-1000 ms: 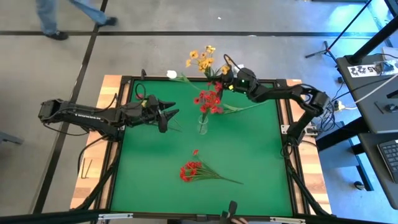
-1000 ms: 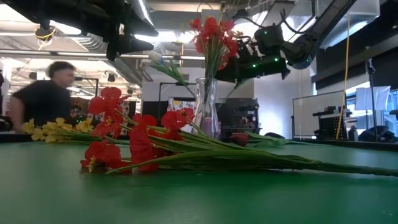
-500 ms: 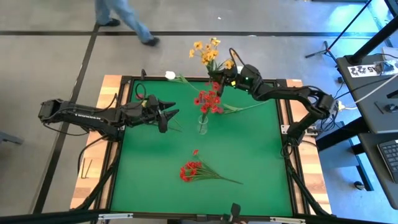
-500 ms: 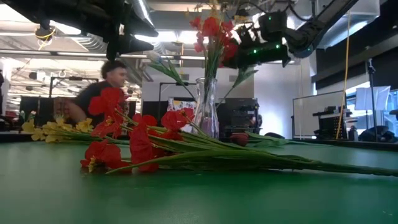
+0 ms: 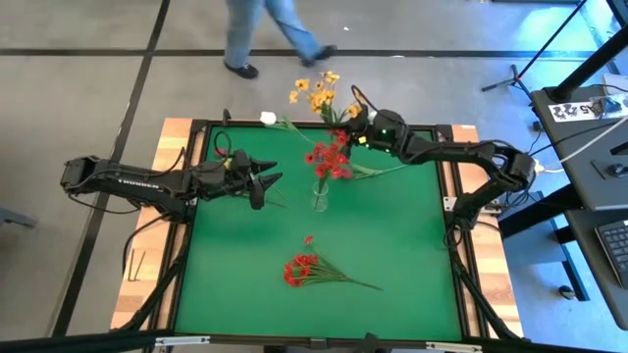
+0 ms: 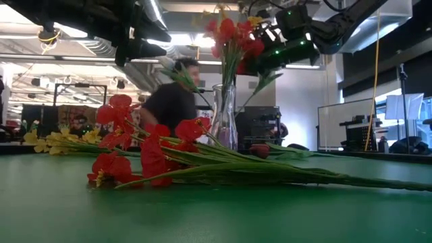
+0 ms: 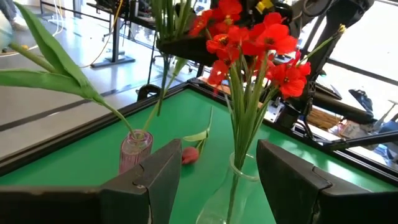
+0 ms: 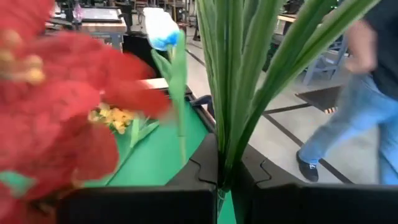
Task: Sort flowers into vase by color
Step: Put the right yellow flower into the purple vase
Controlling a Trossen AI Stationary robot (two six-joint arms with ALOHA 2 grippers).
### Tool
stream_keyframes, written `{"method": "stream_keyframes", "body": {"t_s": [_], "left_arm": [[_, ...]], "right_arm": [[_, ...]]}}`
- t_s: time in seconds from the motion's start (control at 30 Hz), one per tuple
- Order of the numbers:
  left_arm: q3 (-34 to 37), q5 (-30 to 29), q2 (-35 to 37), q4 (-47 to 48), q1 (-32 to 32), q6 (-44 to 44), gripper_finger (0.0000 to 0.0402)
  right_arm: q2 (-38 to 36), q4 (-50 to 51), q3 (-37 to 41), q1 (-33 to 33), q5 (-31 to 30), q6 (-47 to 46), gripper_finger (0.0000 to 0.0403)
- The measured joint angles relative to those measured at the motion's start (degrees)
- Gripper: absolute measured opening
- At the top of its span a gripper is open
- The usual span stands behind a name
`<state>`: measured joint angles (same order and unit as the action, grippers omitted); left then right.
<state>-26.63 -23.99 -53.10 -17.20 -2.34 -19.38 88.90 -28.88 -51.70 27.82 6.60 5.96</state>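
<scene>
Right hand (image 5: 365,126) is pinched tight on a bundle of green stems, and the yellow-orange flowers (image 5: 319,91) at their tips hang out past the far edge of the bench (image 5: 392,255). It holds them high, near the far edge and just beyond the glass vase (image 5: 319,199), probably so the long stems clear the red blooms already there before going anywhere. That vase stands near the middle of the bench with a red cluster (image 5: 329,159) in it, which suggests it is the red one. A second, smaller pinkish vase (image 7: 135,148) stands farther off, with leaves in it. More red flowers (image 5: 304,269) lie flat nearer the front edge, not yet sorted, and a white tulip stands in the pinkish vase. Left hand (image 5: 270,178) hovers above the left side with its fingers spread, pointed at the vase, holding nothing, apparently waiting. A person (image 5: 270,29) walks past on the floor beyond.
</scene>
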Motion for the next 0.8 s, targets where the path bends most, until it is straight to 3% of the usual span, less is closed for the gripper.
{"method": "stream_keyframes", "body": {"t_s": [0.43, 0.8], "left_arm": [[0.0, 0.0, 0.0, 0.2, 0.0, -0.1, 0.0203], [0.0, 0.0, 0.0, 0.1, 0.0, -1.0, 0.0203]], "right_arm": [[2.1, -0.7, 0.0, -1.5, -4.7, 0.7, 0.0011], [9.9, -11.2, 0.0, -1.5, -4.5, -1.0, 0.0011]]}}
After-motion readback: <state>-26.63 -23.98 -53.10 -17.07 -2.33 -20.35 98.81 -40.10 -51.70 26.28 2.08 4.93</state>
